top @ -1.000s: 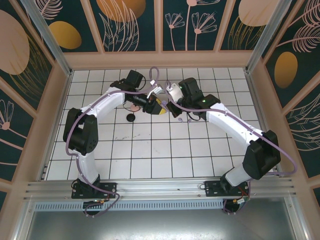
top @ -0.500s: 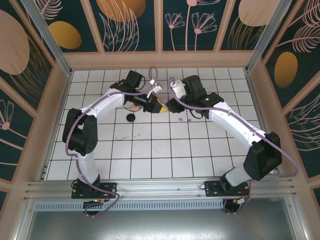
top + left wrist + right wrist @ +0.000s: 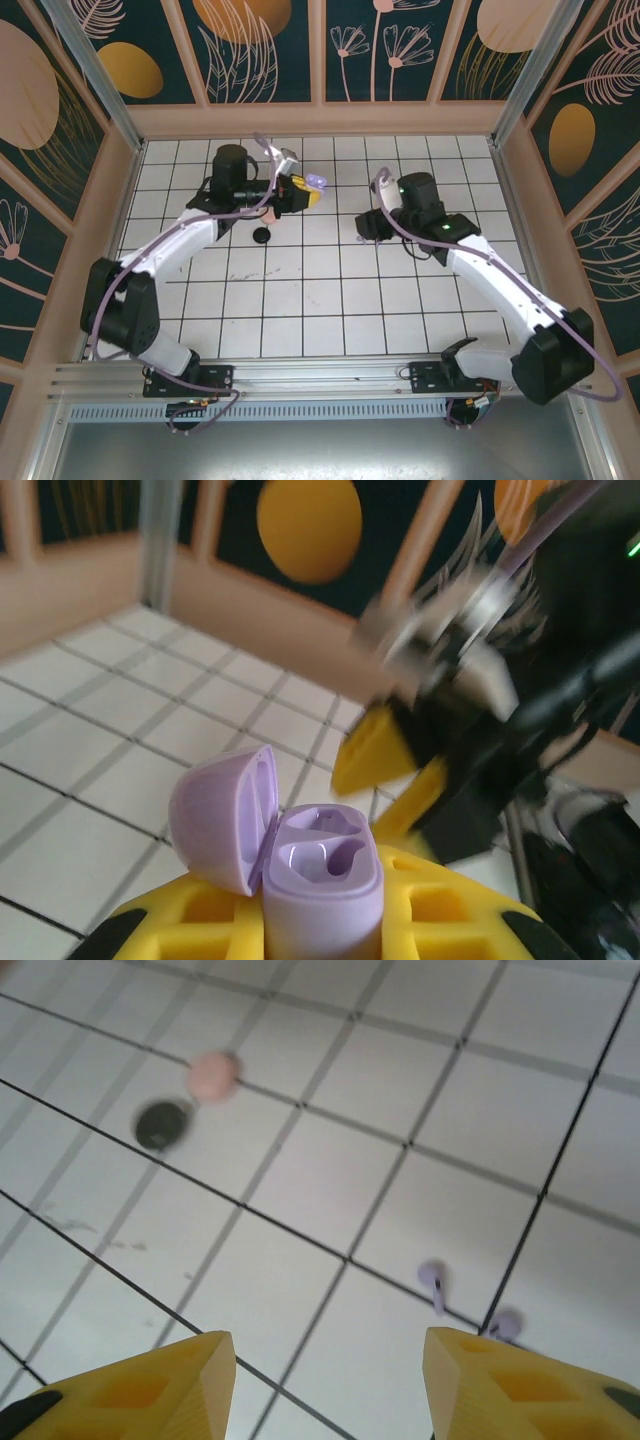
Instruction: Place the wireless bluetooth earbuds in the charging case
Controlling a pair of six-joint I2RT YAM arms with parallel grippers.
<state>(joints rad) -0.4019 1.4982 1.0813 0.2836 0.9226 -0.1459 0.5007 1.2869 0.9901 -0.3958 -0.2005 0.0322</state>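
Left gripper (image 3: pixel 320 925) was clamped on the lavender charging case (image 3: pixel 322 875), yellow fingers (image 3: pixel 450 920) pressed against both sides of it. The case sat upright in the grip with its lid (image 3: pixel 222 815) flipped open and leaning to one side, and the two moulded wells in the body faced up. From the top camera, that case (image 3: pixel 317 181) was out at the back half of the tabletop (image 3: pixel 300 300), left of centre.

Right gripper (image 3: pixel 330 1385) was a different story: its jaws stood apart with nothing between them, pointing down over the white tiles. It also showed up as a blurry yellow-and-black shape (image 3: pixel 400 765) in the left wrist view, just past the open case.

The two lavender earbuds (image 3: pixel 433 1280) lay loose on the tabletop close to each other, right by a grout line. The nearer one (image 3: pixel 505 1322) was just beyond the tip of one right finger (image 3: pixel 530 1385), and I couldn't tell whether it touched.

Further off in that same view were a round pink case (image 3: pixel 212 1075) and a round black case (image 3: pixel 162 1125), near each other but not touching. The black one (image 3: pixel 263 235) was also plain from above, beside the left arm.
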